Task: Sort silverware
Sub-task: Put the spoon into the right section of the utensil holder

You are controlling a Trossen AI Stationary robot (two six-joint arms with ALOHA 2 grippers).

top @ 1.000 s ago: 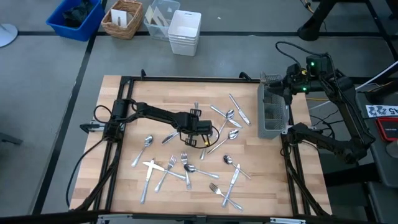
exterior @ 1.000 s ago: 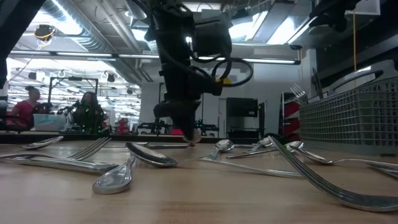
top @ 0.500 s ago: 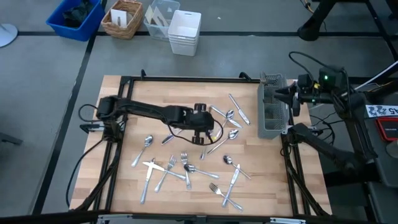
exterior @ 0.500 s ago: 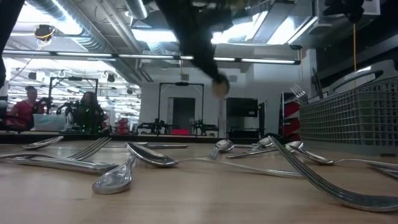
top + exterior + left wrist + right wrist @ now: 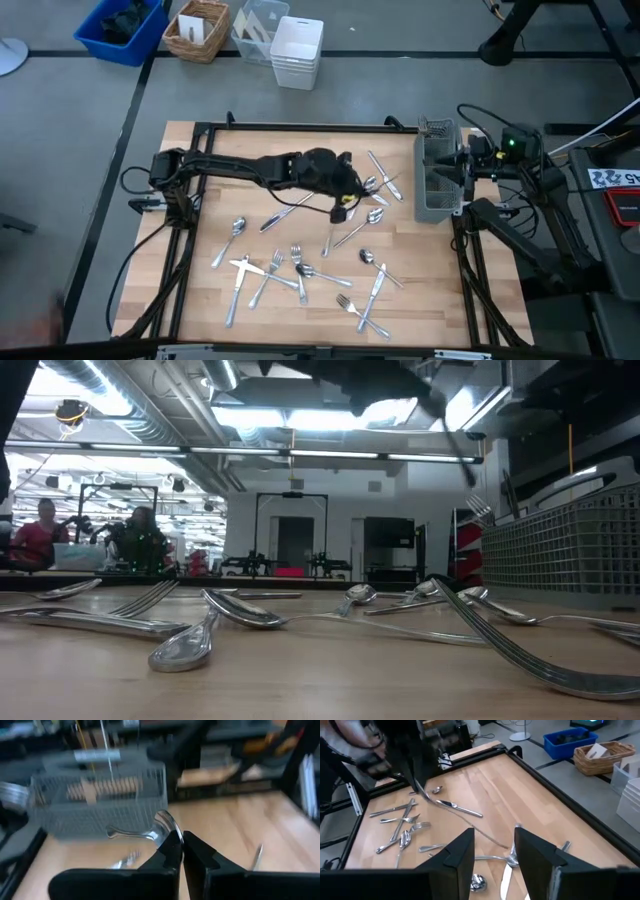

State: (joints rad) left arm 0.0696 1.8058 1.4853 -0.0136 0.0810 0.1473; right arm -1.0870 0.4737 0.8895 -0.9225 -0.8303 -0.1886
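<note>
From above, you see the left claw over the middle of the wooden bench, shut on a piece of silverware that sticks out ahead of the fingers. Roughly a dozen and a half more forks, spoons and knives lie scattered over the bench. One mesh caddy stands at the right edge, and the right claw hangs just beside it. On the floor beyond the bench are four containers: a blue bin, a wicker basket, a clear tub and a white one.

At bench height you get what the top view hides: a lit hall with ceiling pipes and two people seated far left.

Your left wrist camera shows the fingers pinched on a spoon, with the caddy ahead.

Your right wrist camera shows its fingers parted, holding nothing.
</note>
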